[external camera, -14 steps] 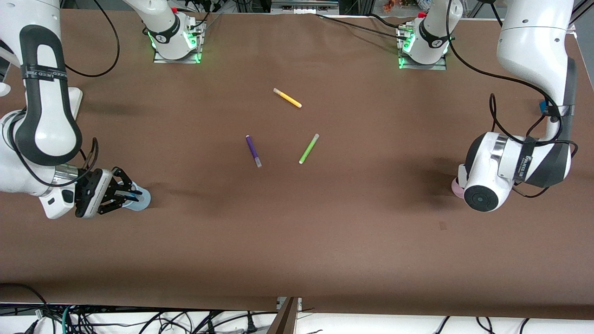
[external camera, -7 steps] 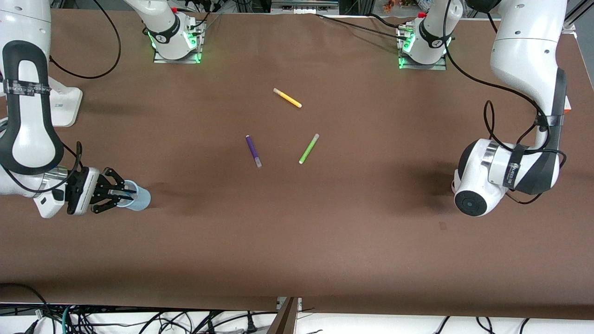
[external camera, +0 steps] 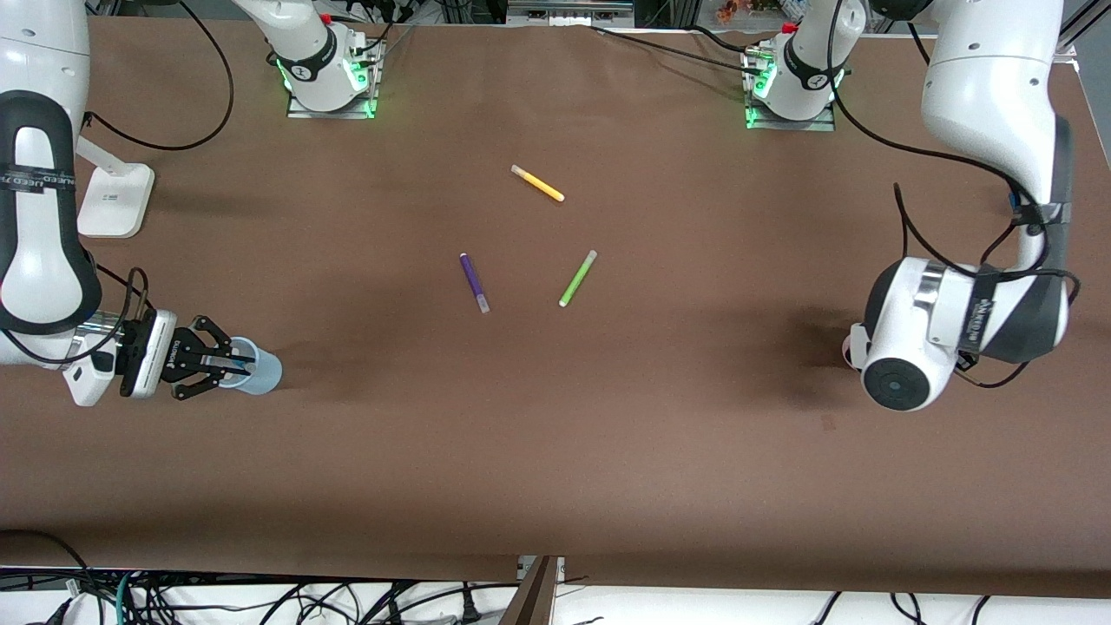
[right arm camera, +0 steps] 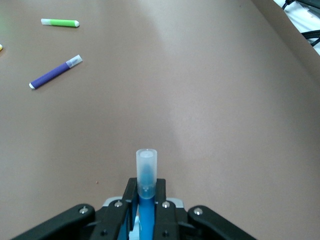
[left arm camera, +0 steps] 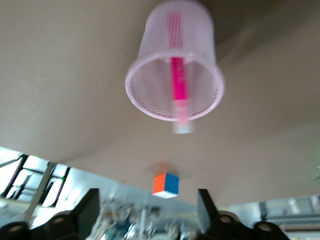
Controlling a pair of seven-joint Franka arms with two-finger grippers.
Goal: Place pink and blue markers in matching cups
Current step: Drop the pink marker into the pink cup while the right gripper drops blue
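Observation:
The pink marker (left arm camera: 178, 85) stands inside the pale pink cup (left arm camera: 150, 65), its pale cap poking past the rim. My left gripper (left arm camera: 149, 215) hangs open above that cup, apart from the marker. In the front view the left wrist hides almost all of the pink cup (external camera: 848, 349). My right gripper (right arm camera: 146, 192) is shut on the blue marker (right arm camera: 146, 172), whose greyish cap sticks out past the fingertips. That gripper (external camera: 227, 365) sits at the mouth of the pale blue cup (external camera: 265, 375) toward the right arm's end of the table.
A yellow marker (external camera: 537, 183), a purple marker (external camera: 474, 282) and a lime-green marker (external camera: 577, 278) lie loose mid-table. A white stand (external camera: 113, 200) sits by the right arm. A colour cube (left arm camera: 165, 185) lies near the pink cup.
My left gripper has opened and let go of the pink marker, which now rests in the pink cup. The right gripper, still holding the blue marker, has moved slightly lower.

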